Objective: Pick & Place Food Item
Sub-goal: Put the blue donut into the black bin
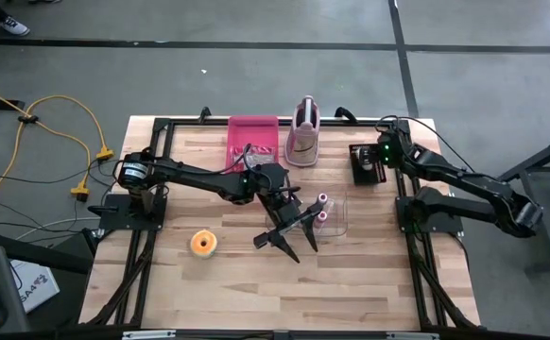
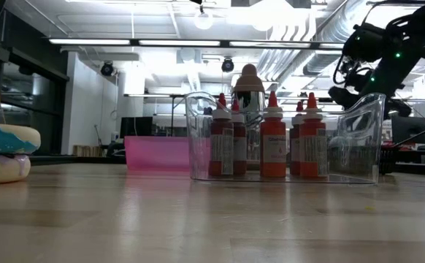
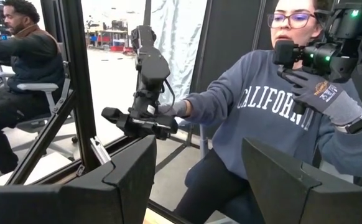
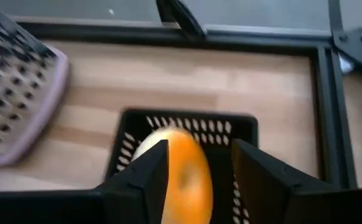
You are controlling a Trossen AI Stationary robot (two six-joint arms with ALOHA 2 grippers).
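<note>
Your right hand (image 4: 196, 177) is hovering over the black slatted basket (image 1: 366, 162) near the table's (image 1: 379, 274) far right edge, fingers parted with the round orange food item (image 4: 180, 169) between them; only the wrist view shows it. Your left hand (image 1: 291, 240) is waiting partly open mid-table, holding nothing. Two stacked frosted doughnuts are sitting toward the near left.

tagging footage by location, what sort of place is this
Most likely a robotics lab or workshop in an industrial-style building. Exposed ducts and strip lights run overhead, the wooden table stands on a bare concrete floor with a trailing yellow cable, and a person in a grey sweatshirt sits close behind.
</note>
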